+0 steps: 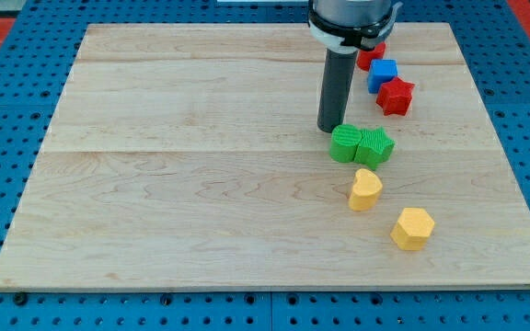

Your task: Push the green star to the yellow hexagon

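The green star [376, 146] lies right of the board's middle, touching a green round block [345, 143] on its left. The yellow hexagon [413, 228] sits lower right, apart from the star. A yellow heart-shaped block [365, 189] lies between them, just below the star. My tip [329, 130] is on the board right at the upper left edge of the green round block, up and left of the star.
A red star [396, 96], a blue block [383, 74] and a red block [371, 57] partly hidden behind the arm stand in a row at the upper right. The wooden board [182, 184] lies on a blue pegboard.
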Controlling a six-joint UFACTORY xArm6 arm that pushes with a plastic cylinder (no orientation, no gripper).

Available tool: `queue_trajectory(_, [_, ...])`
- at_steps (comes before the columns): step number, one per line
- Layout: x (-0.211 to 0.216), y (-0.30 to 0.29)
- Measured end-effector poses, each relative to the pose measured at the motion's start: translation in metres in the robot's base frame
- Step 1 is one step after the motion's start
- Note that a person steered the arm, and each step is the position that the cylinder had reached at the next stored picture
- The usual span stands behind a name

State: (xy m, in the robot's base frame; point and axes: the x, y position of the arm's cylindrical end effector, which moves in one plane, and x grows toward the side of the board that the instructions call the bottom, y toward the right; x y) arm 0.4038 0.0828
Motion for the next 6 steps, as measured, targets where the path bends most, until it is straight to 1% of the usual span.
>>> queue_trajectory(1, [0.033,0.037])
queue_trajectory(2, [0.066,0.042])
queue_trajectory(3, [0.043,0.029])
queue_trajectory(4, [0.022,0.044])
queue_trajectory(5, [0.042,0.081])
queue_trajectory(6, [0.100,0.081])
